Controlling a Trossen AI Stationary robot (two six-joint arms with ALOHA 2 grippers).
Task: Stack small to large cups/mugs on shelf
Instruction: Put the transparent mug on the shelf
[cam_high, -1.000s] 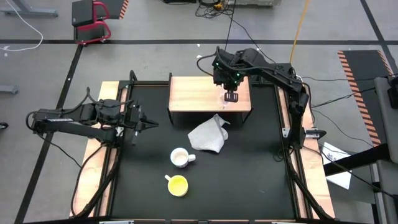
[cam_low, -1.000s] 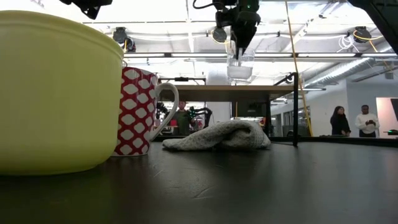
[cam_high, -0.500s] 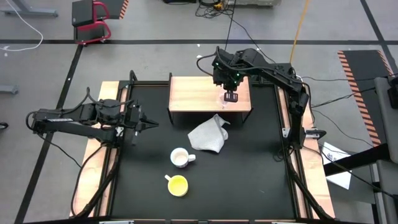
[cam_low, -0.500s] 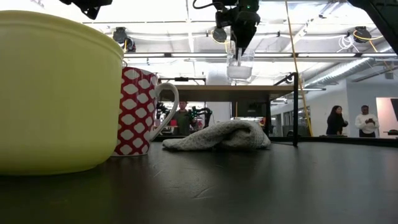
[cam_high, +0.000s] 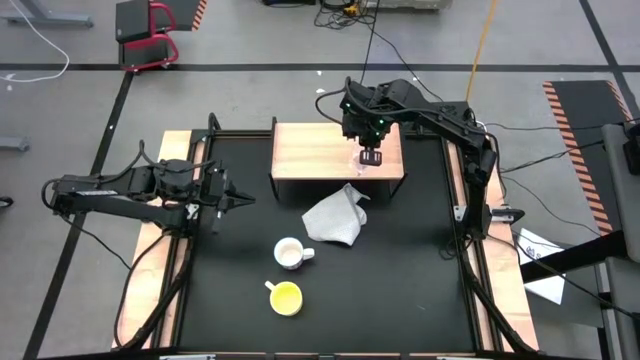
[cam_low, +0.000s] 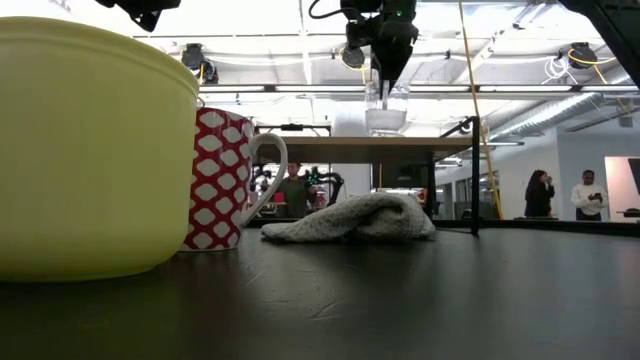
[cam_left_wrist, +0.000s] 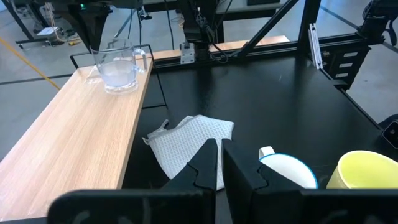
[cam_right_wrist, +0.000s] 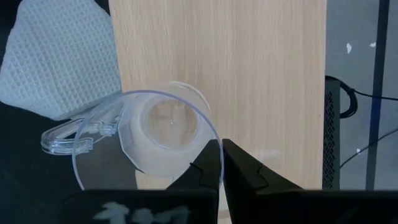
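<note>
My right gripper (cam_high: 370, 156) stands over the right part of the light-wood shelf (cam_high: 320, 150), pointing steeply down, shut on the tiny clear glass cup (cam_low: 385, 112). In the low view the cup's base is a little above the shelf top (cam_low: 330, 143). The white mug with the red pattern (cam_high: 289, 254) and the yellow cup (cam_high: 285, 297) stand upright on the black tabletop nearer the front. My left gripper (cam_high: 243, 200) waits shut at the table's left side, holding nothing. My right gripper pinches the clear cup's rim (cam_right_wrist: 208, 140) between its two fingers, on the side roughly opposite the handle (cam_right_wrist: 65, 135). The fingers come from above, slanting down. The cup hangs upright below them, mouth up, just clear of the shelf.
A grey-white waffle cloth (cam_high: 335, 218) lies crumpled on the tabletop just in front of the shelf, between it and the mug. Bare shelf top spreads to the left of the clear cup. People stand in the room far behind the table (cam_low: 585, 192).
</note>
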